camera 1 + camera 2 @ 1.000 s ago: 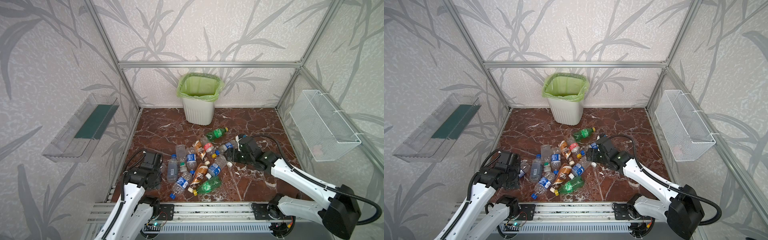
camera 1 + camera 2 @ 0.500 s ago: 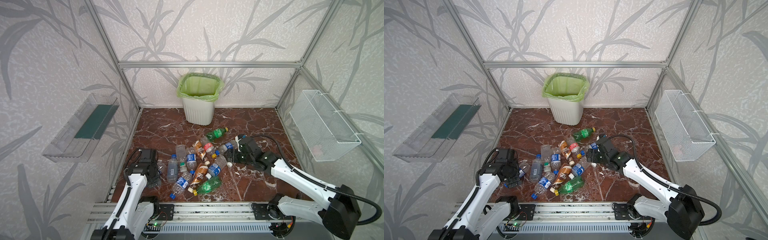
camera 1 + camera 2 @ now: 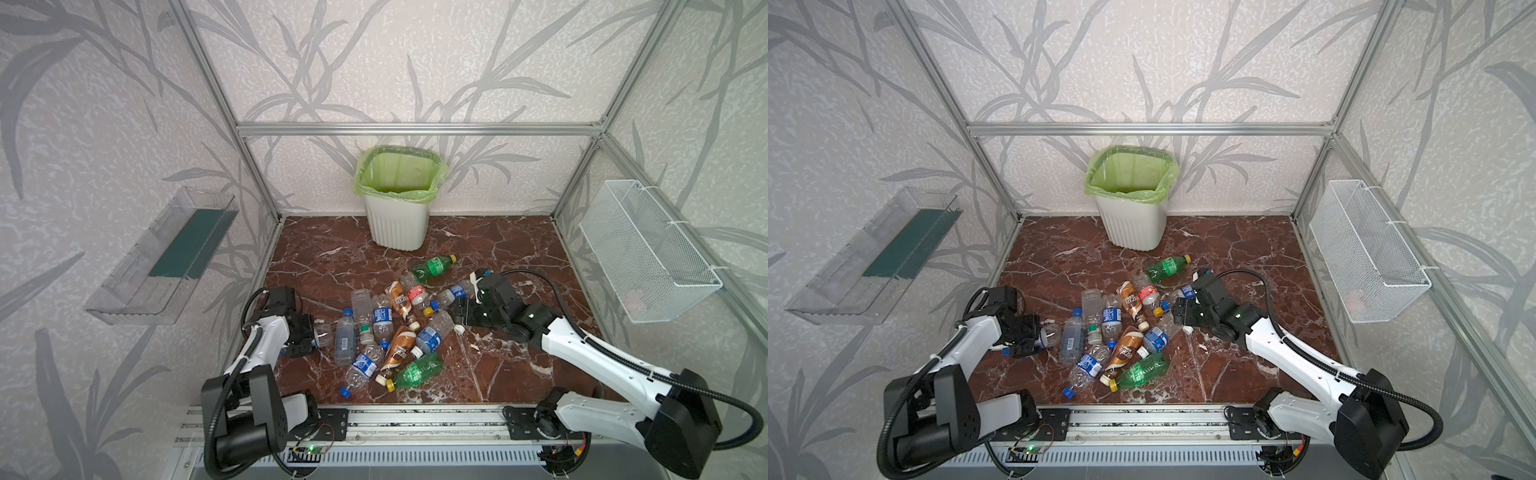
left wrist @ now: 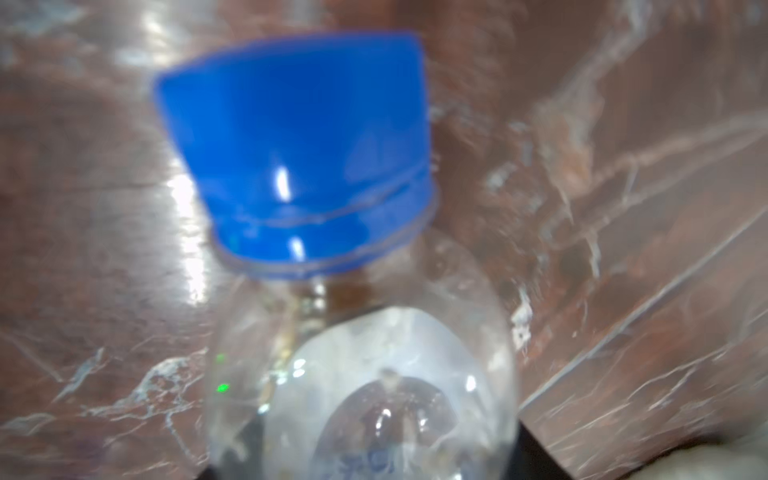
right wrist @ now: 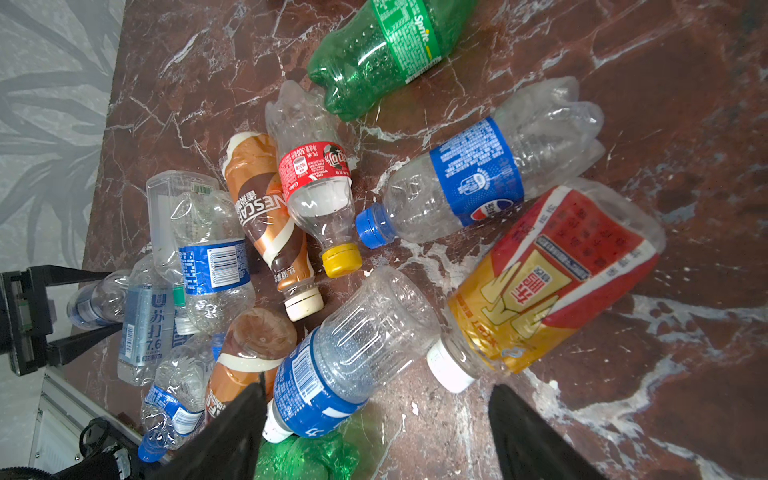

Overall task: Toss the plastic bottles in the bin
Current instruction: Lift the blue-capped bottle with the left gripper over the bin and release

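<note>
A clear tray (image 3: 137, 291) hangs on one wall, a white wire basket (image 3: 640, 249) opposite; the desk (image 3: 498, 249) is red-brown marble.

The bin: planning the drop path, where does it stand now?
In both top views the bin stands centred by the back wall, behind the bottle pile; the far green bottle lies nearest.

White arms (image 3: 270, 337) with black joints (image 3: 681, 424), black corrugated cables (image 3: 530, 272)

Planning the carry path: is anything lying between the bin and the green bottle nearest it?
Nothing. Both top views show only bare marble floor between the bin and that green bottle.
</note>
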`<move>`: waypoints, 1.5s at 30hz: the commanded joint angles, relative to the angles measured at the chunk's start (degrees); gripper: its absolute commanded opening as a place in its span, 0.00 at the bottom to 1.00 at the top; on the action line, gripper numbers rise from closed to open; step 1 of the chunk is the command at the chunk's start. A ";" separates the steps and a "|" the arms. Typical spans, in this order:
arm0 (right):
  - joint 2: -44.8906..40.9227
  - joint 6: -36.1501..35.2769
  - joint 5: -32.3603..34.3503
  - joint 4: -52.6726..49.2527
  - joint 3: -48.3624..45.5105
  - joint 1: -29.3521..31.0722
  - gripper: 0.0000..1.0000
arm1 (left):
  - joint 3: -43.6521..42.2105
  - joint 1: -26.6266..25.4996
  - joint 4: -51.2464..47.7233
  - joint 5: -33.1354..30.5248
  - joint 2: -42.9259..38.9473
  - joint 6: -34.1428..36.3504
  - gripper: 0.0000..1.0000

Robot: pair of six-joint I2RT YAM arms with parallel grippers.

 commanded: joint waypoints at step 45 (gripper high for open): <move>-6.37 -0.93 3.98 -9.43 1.68 -0.73 0.81 | 111.60 -26.03 8.80 3.20 42.25 50.37 0.74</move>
